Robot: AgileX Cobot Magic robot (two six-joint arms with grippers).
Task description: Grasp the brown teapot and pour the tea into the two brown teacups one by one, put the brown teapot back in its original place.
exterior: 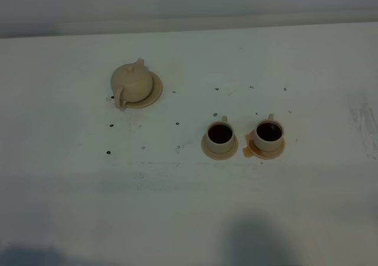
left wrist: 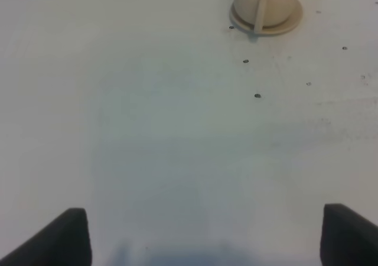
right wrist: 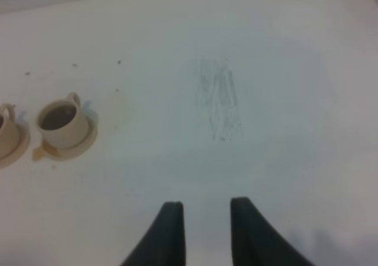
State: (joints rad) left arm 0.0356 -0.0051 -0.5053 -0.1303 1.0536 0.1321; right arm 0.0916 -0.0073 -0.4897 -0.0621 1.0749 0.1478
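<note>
While teapot [exterior: 133, 81] sits on saucer [exterior: 155, 94], left gripper [left wrist: 204, 233] wide, right gripper [right wrist: 205, 230] narrow, both empty.

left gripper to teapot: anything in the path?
Nothing visible. In the left wrist view, bare table lies between the open left gripper and the teapot, which sits on its saucer with the handle facing the gripper. Only small dark specks on the surface.

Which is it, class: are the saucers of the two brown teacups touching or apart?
Apart. The exterior high view shows a strip of white table between the left saucer and the right saucer.
</note>
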